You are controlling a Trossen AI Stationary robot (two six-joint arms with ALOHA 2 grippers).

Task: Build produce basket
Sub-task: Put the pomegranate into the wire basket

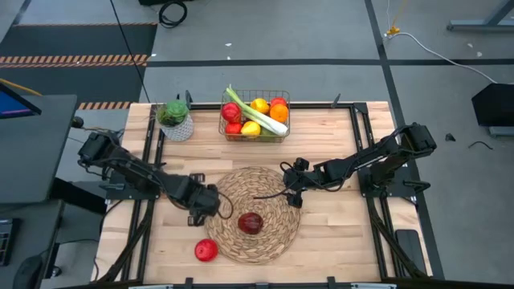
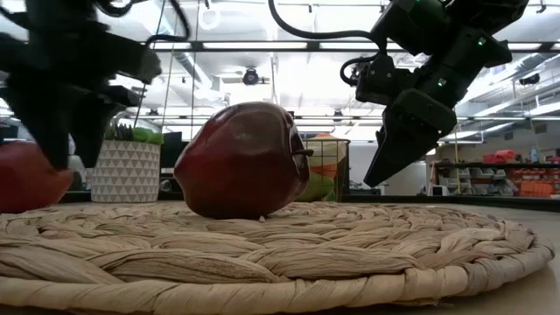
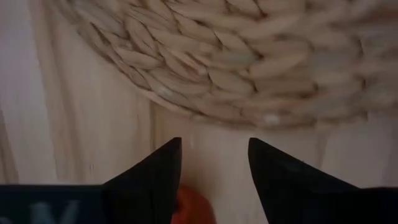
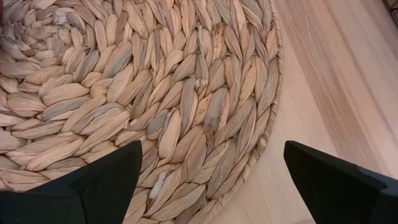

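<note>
High view: left gripper (image 1: 218, 207) open at mat's (image 1: 273, 241) left edge, seemingly empty; right gripper (image 1: 291, 195) spread wide, upper right; apple (image 1: 250, 223) centre.

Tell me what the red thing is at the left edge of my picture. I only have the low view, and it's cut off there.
Observer: It's a second red apple. It lies on the bare table just off the woven mat, not on it.
Operator: Is anything in the basket yet?
Observer: Yes. The basket at the far edge holds a leek and lemons, among other produce.
Operator: Is the right gripper carrying anything?
Observer: No. The right gripper is open, with only the mat and bare table showing between its fingers.
</note>
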